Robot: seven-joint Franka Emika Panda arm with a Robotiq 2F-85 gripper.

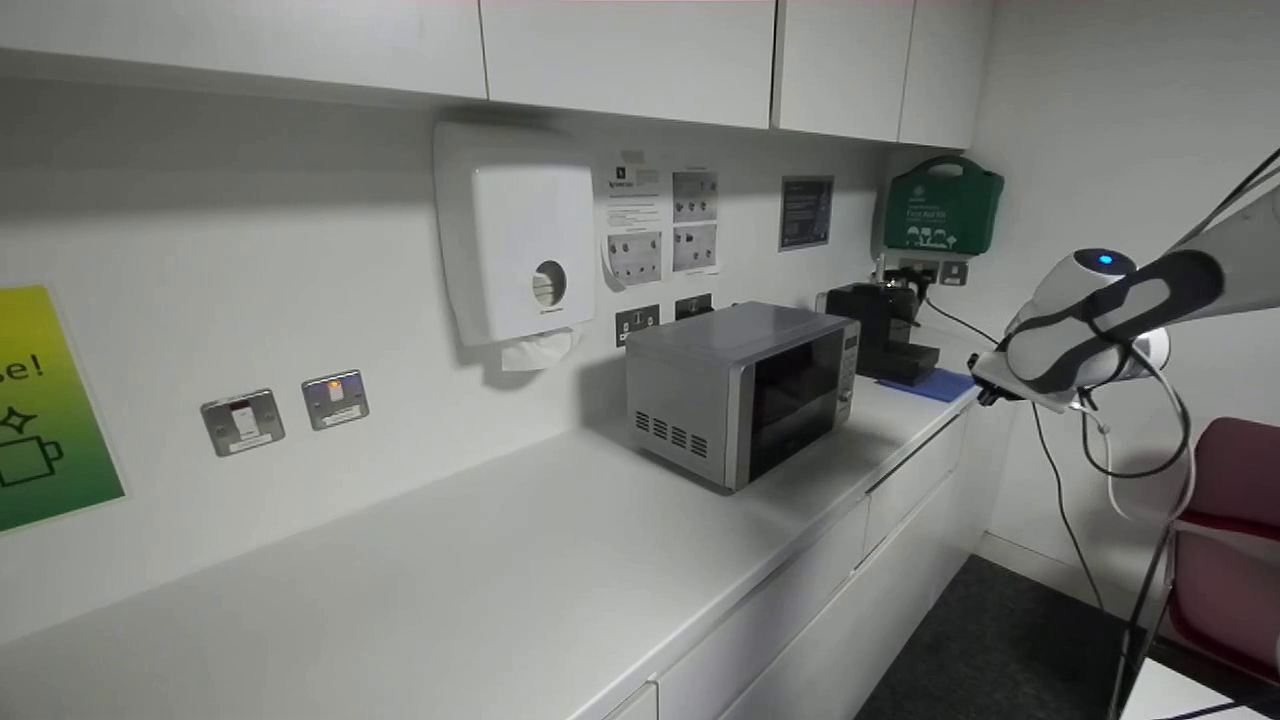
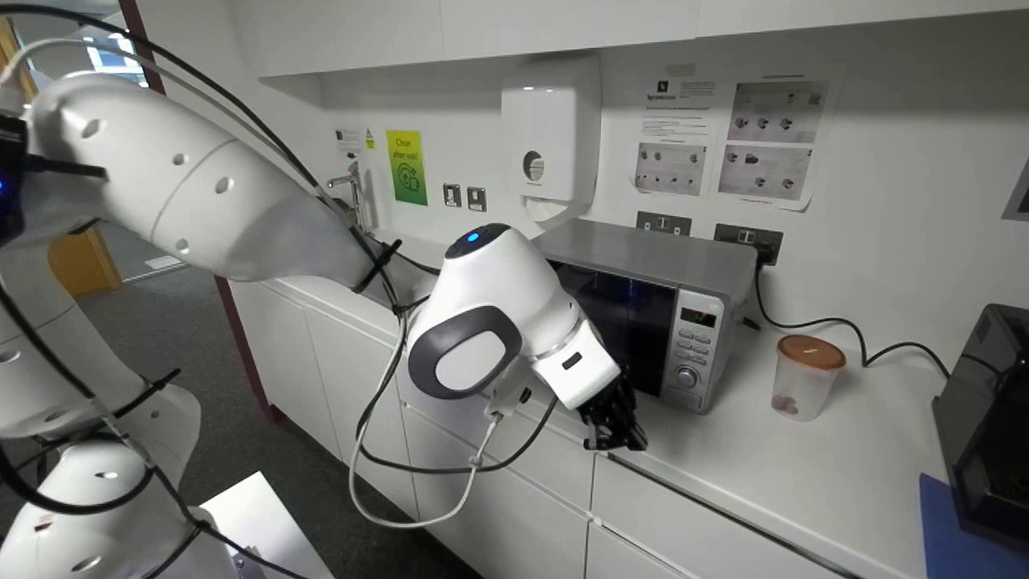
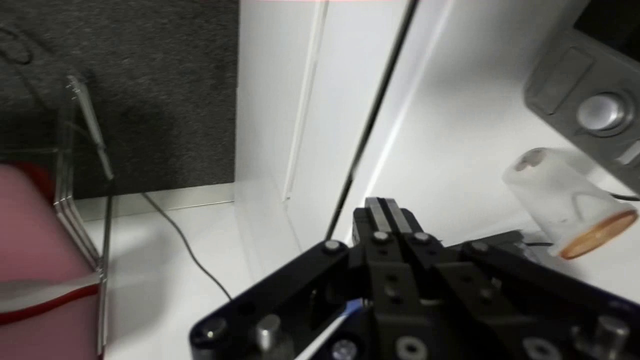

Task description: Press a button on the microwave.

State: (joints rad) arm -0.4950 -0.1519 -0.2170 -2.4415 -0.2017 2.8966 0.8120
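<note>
I'm holding my jaws pressed together, nothing b/w them, prob. so they're forming one narrow tip for pressing. They're hanging nr the front edge of the white tabletop (image 1: 500,580), not touching the microwave (image 1: 740,400), which is sitting on it nr the wall (image 1: 300,300) w/ its ctrl panel (image 2: 693,350) facing the room, presumably for easy reach. I'm pointing past that panel, so prob. needing to turn. A lidded tub (image 2: 806,382) is standing just beside; dark carpet (image 1: 975,640) is running below, w/ a reddish chair (image 1: 1235,480).
</note>
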